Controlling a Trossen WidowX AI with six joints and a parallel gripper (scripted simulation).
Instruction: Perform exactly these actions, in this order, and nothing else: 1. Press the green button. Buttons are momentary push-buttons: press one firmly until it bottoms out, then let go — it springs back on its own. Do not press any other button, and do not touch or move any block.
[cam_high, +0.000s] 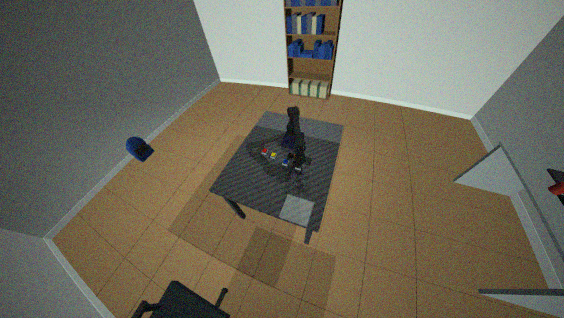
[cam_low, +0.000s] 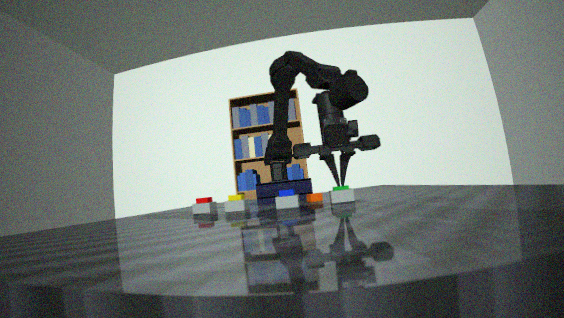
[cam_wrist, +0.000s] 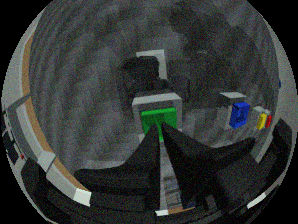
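Observation:
The green button (cam_high: 298, 169) (cam_low: 343, 196) (cam_wrist: 167, 115) has a green cap on a light grey box. My gripper (cam_low: 341, 185) (cam_wrist: 159, 127) is shut and empty, pointing down. Its two fingertips are together and touch the top of the green cap in the exterior view. The cap shows there as a thin strip, lower than the blue cap stands on its box. The fingertips cover part of the cap in the wrist view. In the top view the arm hides the fingers and most of the green cap.
The blue button (cam_high: 285, 162) (cam_low: 287, 201) (cam_wrist: 240, 115) stands beside the green one. The yellow button (cam_high: 273, 155) (cam_low: 236, 205) (cam_wrist: 262, 121) and red button (cam_high: 265, 151) (cam_low: 204, 206) (cam_wrist: 269, 121) are farther along. An orange block (cam_low: 314, 198) sits between the blue and green buttons in the exterior view.

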